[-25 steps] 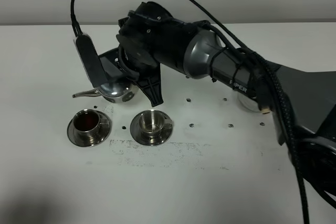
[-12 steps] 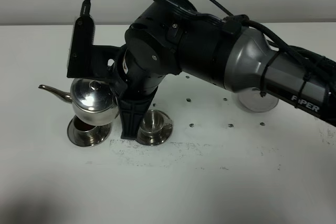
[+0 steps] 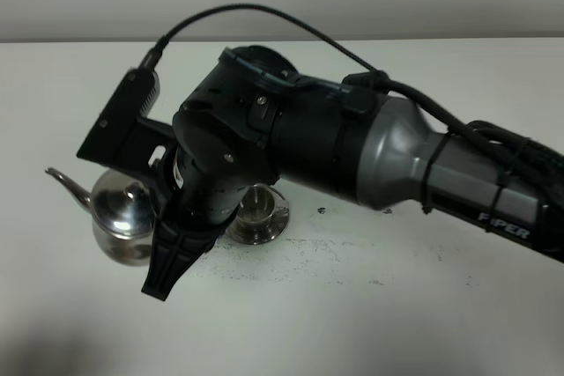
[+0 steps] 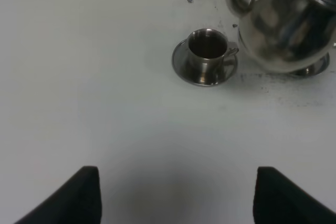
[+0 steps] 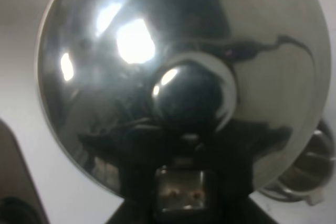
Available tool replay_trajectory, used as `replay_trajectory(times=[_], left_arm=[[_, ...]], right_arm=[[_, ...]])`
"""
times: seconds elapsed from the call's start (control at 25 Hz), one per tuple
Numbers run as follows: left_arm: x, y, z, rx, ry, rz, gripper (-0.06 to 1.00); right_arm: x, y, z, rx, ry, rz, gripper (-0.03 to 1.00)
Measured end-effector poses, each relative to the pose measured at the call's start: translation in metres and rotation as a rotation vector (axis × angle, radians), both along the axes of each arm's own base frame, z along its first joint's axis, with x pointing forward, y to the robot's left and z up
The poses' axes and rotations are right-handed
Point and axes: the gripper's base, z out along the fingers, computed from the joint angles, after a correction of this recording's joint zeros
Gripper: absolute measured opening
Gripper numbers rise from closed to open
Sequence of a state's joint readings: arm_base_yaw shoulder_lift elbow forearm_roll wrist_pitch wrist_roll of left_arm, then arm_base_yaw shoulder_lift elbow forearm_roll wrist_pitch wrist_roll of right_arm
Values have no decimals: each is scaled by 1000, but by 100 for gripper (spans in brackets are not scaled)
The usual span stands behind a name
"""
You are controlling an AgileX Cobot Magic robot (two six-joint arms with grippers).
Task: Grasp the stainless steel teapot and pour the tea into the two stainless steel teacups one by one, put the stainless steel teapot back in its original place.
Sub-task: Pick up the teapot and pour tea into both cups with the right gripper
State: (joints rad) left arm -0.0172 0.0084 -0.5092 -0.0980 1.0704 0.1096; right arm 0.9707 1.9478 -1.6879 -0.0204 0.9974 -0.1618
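Note:
My right gripper (image 3: 160,237) reaches across to the left and is shut on the handle of the stainless steel teapot (image 3: 122,216). It holds the pot upright in the air, spout to the left. The pot's domed lid (image 5: 184,77) fills the right wrist view. One teacup (image 3: 256,207) stands on its saucer right of the pot. The other teacup (image 4: 208,51), dark inside, shows in the left wrist view beside the raised teapot (image 4: 289,24); in the high view the pot hides it. My left gripper (image 4: 177,198) is open and empty above bare table. The round steel disc is hidden behind the right arm.
The white table (image 3: 352,323) has small dark dots and a scuffed, speckled strip (image 3: 291,260) in front of the cups. The bulky right arm (image 3: 370,156) spans the middle and right of the high view.
The teapot went from tipped behind the cups to upright. The right arm carried it left and toward the front, where it now covers the left cup.

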Motion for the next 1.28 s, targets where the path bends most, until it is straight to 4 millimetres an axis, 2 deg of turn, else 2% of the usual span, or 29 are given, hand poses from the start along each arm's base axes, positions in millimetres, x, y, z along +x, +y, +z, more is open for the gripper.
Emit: replay_trajectory(times=[0.24,0.44,0.68,0.84,0.96,1.08,1.2,1.28], left_arm=[[0,0,0,-1,0,0,58],[0,0,0,0,0,0,58],[0,0,0,-1,0,0,58],[0,0,0,-1,0,0,58],[0,0,0,-1,0,0,58],[0,0,0,-1,0,0,58],[0,0,0,-1,0,0,58],[0,0,0,-1,0,0,58]], right_arm=[[0,5,-45,-61,86,-14,18],[3,8,-62,-70,99,-19,18],[10,13,-94,-107,109,-22,18],[14,12,-106,-130,117,-25,18],[14,10,-99,-131,101,-21,18],[16,1,-73,-111,85,-33,18],[28,-23,-40,-95,59,-43,18],[45,-48,-22,-99,35,-47,18]])
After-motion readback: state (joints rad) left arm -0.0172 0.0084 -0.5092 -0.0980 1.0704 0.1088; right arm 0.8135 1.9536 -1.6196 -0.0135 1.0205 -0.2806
